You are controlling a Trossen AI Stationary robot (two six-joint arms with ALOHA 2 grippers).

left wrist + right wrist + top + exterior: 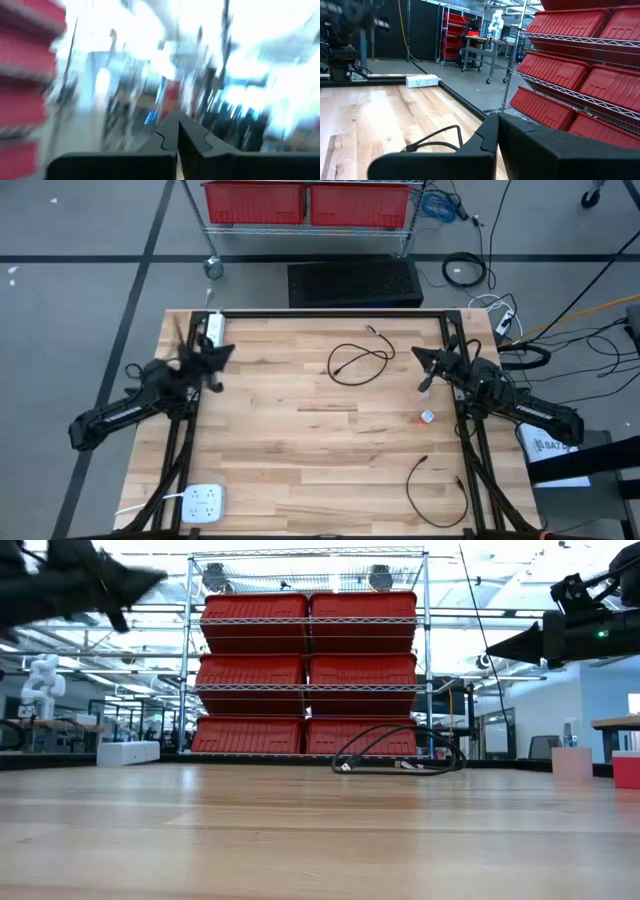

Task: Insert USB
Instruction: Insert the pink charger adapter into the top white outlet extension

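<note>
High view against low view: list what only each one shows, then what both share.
Only the high view: the white power strip at the table's far left edge, the white charger at the near left, and a second cable at the near right.
Only the low view: the full rack of red bins and the room behind.
Both: the looped cable, a small block, the left gripper and right gripper, raised and shut.

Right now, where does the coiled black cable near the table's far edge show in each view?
High view: the black cable lies on the table, centre-right, toward the far edge.
Low view: right of centre, on the table's far part, before the red bins.
Left wrist view: not visible; blurred.
Right wrist view: one loop beside the right gripper.
Shared landmark: the red bins.
</note>
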